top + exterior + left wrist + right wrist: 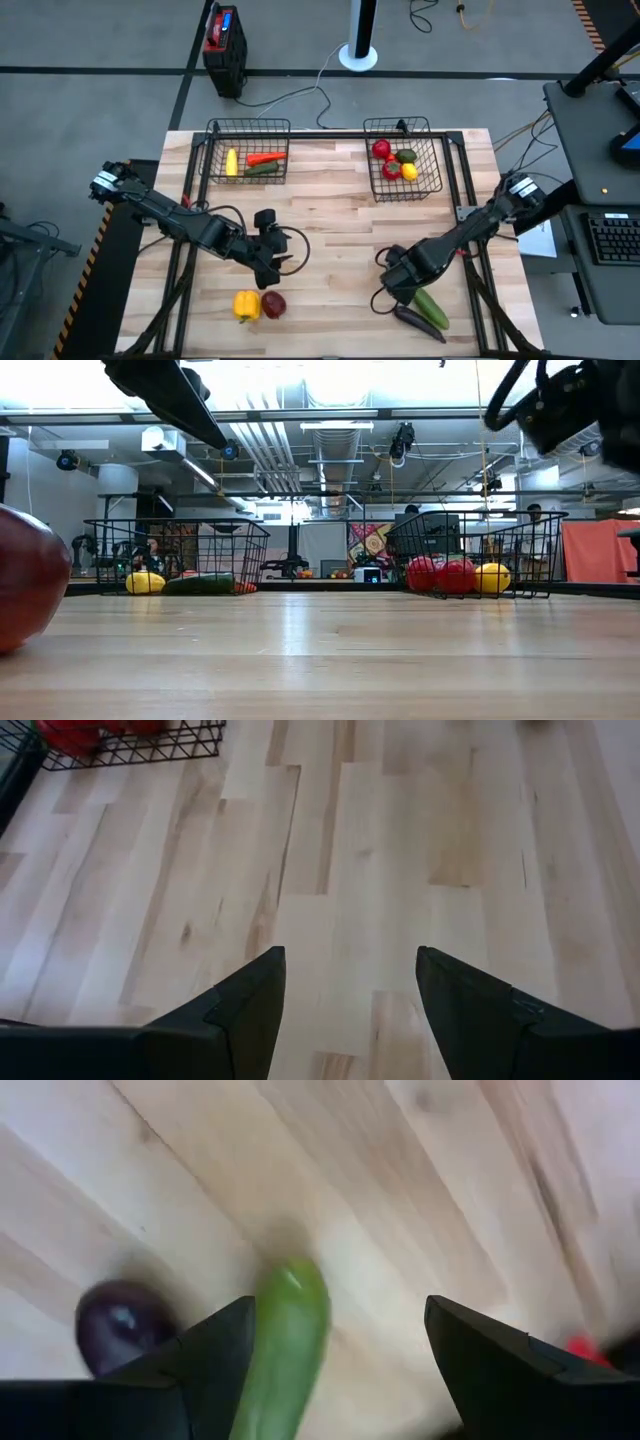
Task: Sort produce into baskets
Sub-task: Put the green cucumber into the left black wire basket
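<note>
Right hand (pixel 340 1370) open over cucumber (pixel 290 1330), near right of tabletop (pixel 330 220); eggplant (pixel 118 1325) just beside, could be nudged or pinched too. Left hand (pixel 350 1010) open, empty, above pepper (pixel 246 305) and apple (pixel 273 303). Baskets (pixel 404 180) far off.

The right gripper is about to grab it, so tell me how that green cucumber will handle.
The cucumber looks glossy and rounded, so it may slip between the fingers or roll if nudged. It seems stiff and light. The eggplant alongside might get bumped.
</note>
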Controlling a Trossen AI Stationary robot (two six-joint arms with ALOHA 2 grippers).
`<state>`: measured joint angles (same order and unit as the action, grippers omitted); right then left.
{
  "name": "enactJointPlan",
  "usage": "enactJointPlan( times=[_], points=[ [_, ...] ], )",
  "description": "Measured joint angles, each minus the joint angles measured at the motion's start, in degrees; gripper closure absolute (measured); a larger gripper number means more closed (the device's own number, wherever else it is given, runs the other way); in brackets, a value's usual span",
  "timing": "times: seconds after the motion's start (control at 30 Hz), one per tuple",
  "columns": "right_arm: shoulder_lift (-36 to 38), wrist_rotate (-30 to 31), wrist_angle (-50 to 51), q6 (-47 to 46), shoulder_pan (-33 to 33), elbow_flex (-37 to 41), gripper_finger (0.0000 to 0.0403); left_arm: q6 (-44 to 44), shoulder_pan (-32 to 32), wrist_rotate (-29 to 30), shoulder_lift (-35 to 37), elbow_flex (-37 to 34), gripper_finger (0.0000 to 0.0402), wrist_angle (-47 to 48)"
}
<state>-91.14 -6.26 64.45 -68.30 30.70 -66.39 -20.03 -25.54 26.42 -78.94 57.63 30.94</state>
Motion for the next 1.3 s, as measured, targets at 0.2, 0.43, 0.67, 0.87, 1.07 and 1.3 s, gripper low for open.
enactJointPlan(
  times=[0.2, 0.43, 0.67, 0.87, 1.07, 1.3],
  points=[
    [2.3, -5.6, -0.6, -4.2, 2.9, 0.3, 0.0122, -0.2, 0.0, 0.1, 0.0, 0.0, 0.0193, 0.1],
    [0.2, -6.3, -3.8, -5.5, 8.3, 0.3, 0.0122, 0.0, 0.0, 0.1, 0.0, 0.0, 0.0193, 0.1],
    [-3.5, -5.3, -5.2, -3.2, 10.0, 0.6, 0.0122, 0.0, 0.0, 0.2, 0.0, 0.0, 0.0193, 0.0],
    [-6.3, -5.0, -6.8, 0.3, 9.7, 1.2, 0.0122, 0.0, 0.0, 0.2, 0.0, 0.0, 0.0193, 0.0],
    [-7.2, -3.3, -7.4, 2.7, 7.8, 3.0, 0.0135, 0.0, 0.0, 0.2, 0.0, 0.0, 0.0193, 0.0],
    [-7.1, -1.3, -7.7, 5.0, 6.2, 4.3, 0.0201, 0.3, 0.0, 2.4, 0.0, -0.1, 0.0193, -0.1]
  ],
)
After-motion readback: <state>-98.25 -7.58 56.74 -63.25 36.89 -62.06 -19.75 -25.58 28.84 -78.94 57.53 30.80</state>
